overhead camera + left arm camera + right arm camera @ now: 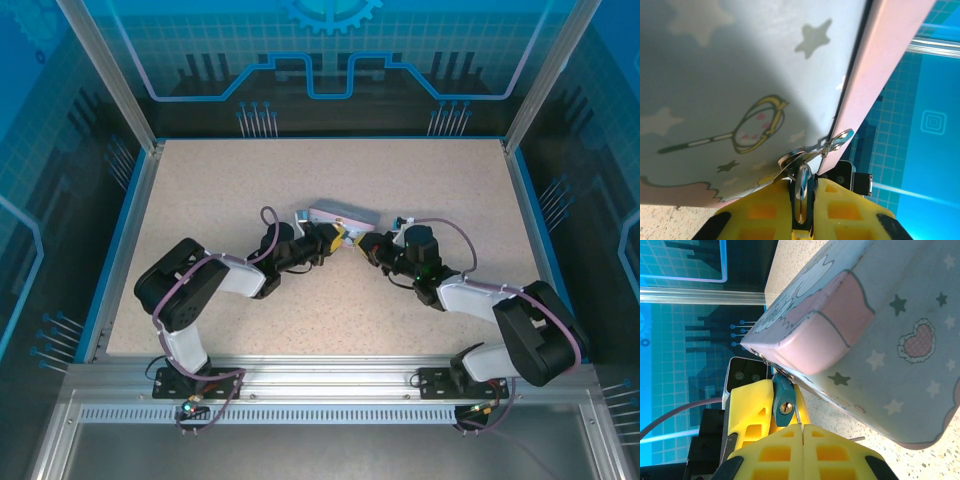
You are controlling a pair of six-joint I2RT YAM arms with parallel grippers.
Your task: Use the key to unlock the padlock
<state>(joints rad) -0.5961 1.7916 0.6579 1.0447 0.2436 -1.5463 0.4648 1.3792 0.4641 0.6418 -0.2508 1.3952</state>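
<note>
**Both claws nipped tight at the tin's hasp, key tip beside the keyhole**

Closest to the lens in the right wrist view are the yellow fingers of the right claw (800, 427). They are pressed together with only a thin metal sliver caught in the seam. I take that sliver for the key (797, 416), gripped low so that its tip stands clear ahead of the fingertips.

The pale blue and pink cartoon-printed tin (880, 355) looms ahead of and above this claw. It rests on the speckled table (200, 200), with its latch edge turned toward both arms, which is probably why they meet head-on here in the top view.

Straight ahead of the right fingertips hangs the small teal-grey padlock (783, 402), its brass keyhole (786, 408) facing that claw. Behind it stand the yellow fingers of the left claw (807, 182). The left wrist view shows them pinching the lock from both sides, just below the tin's hasp (838, 140). That hold looks meant to keep the dangling lock from swinging or twisting when the key pushes in.

The key's tip lies just beside the keyhole, a little to its right. I cannot tell whether it has entered, and it does not look seated. The next move would be a fine sideways correction and then a straight push. A slip off the brass face seems the likeliest miss.
</note>
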